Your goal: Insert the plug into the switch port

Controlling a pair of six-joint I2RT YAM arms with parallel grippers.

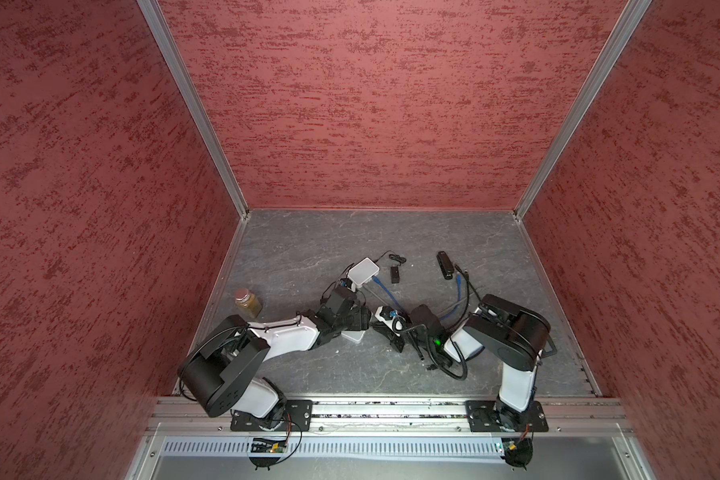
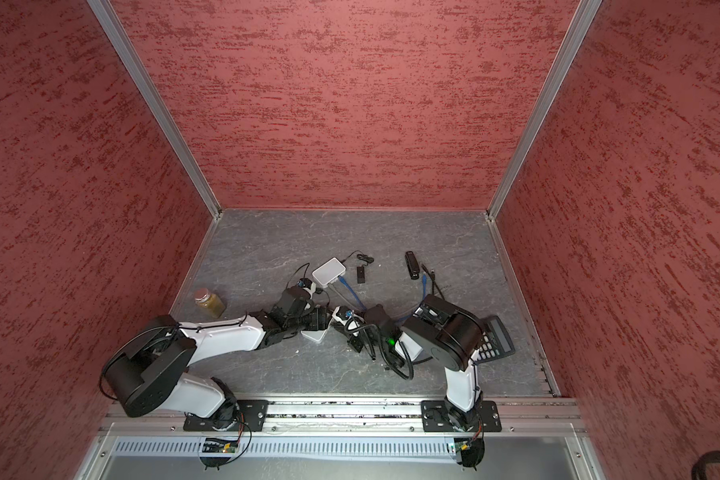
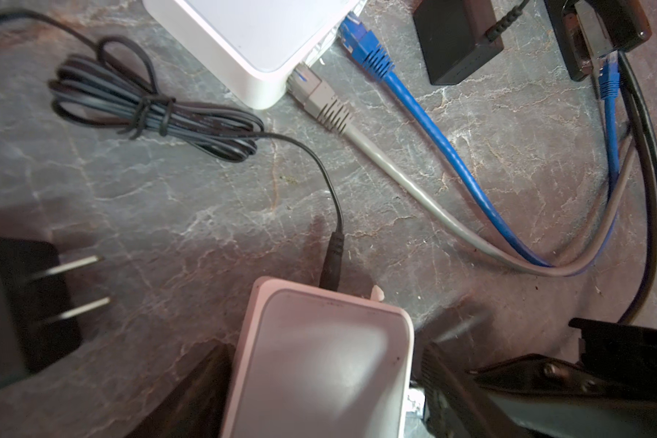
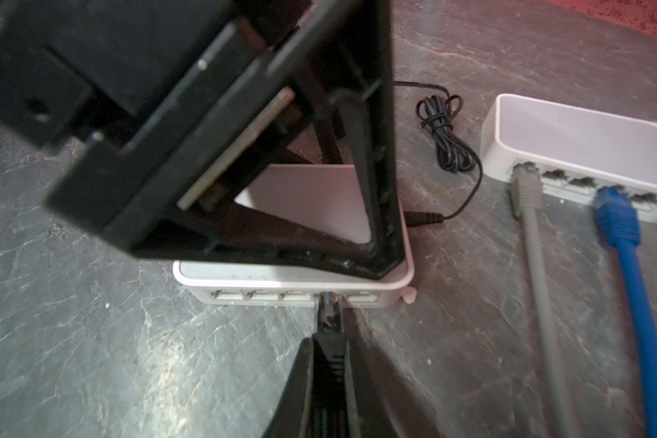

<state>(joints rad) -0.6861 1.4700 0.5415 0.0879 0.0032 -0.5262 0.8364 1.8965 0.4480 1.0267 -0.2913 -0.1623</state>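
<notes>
A white switch [image 1: 355,335] [image 4: 243,278] lies flat on the grey table, its row of ports facing my right wrist camera. My left gripper [image 1: 360,320] [image 3: 319,356] spans it with wide jaws, one finger [image 4: 376,227] at the port edge and the other behind the back edge. My right gripper [image 4: 329,337] [image 1: 374,327] is shut on a black plug [image 4: 330,322]. The plug's clear tip sits in the mouth of the port [image 4: 329,297] second from the right. How deep it sits I cannot tell. In both top views the plug is hidden under the grippers.
A second white switch [image 1: 363,271] [image 4: 585,144] stands farther back with a grey cable [image 3: 376,151] and a blue cable [image 3: 433,132] plugged in. Nearby are a bundled black cord [image 3: 148,110], a pronged adapter [image 3: 23,303], a jar [image 1: 248,302], a black stapler-like thing [image 1: 444,265] and a calculator [image 2: 493,343].
</notes>
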